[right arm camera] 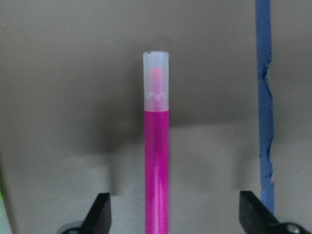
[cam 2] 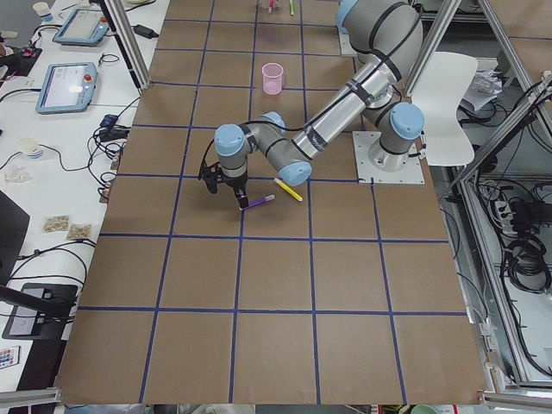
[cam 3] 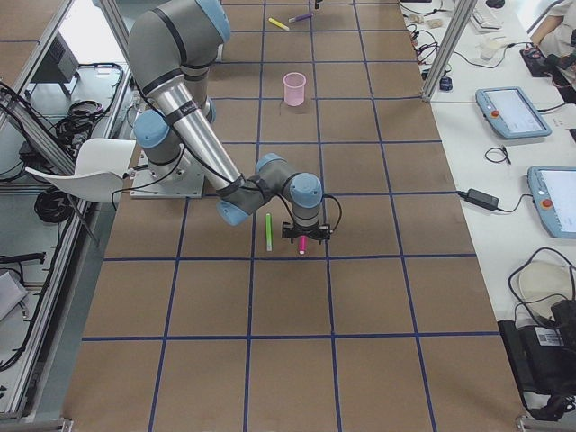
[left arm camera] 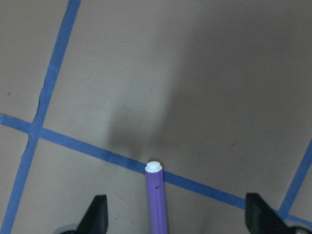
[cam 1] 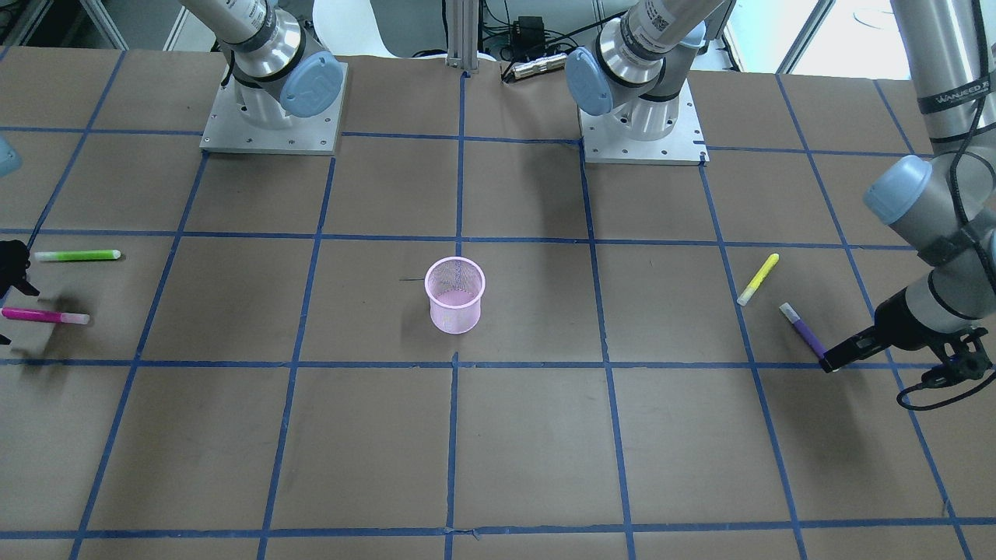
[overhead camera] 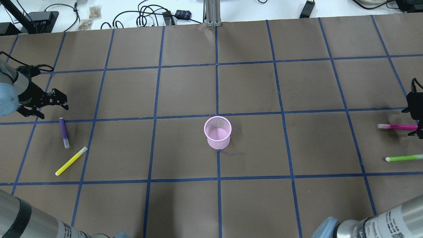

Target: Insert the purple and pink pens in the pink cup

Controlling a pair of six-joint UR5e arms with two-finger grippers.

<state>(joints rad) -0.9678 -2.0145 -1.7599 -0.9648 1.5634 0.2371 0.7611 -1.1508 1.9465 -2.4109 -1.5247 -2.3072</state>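
Note:
The pink mesh cup point(overhead camera: 217, 132) stands upright at the table's middle, also in the front view point(cam 1: 455, 294). The purple pen point(overhead camera: 63, 133) lies flat at the far left. My left gripper point(overhead camera: 62, 102) is open, low over the pen's far end; in its wrist view the pen point(left arm camera: 157, 200) lies between the spread fingers point(left arm camera: 97, 217). The pink pen point(overhead camera: 397, 126) lies flat at the far right. My right gripper point(overhead camera: 411, 123) is open and straddles its outer end; the wrist view shows the pen point(right arm camera: 157, 161) centred between the fingers point(right arm camera: 100, 214).
A yellow pen point(overhead camera: 71, 161) lies just beside the purple pen, nearer the robot. A green pen point(overhead camera: 403, 158) lies parallel to the pink pen, nearer the robot. Blue tape lines grid the brown table point(overhead camera: 251, 89). Both arm bases point(cam 1: 272, 117) stand at the robot's edge.

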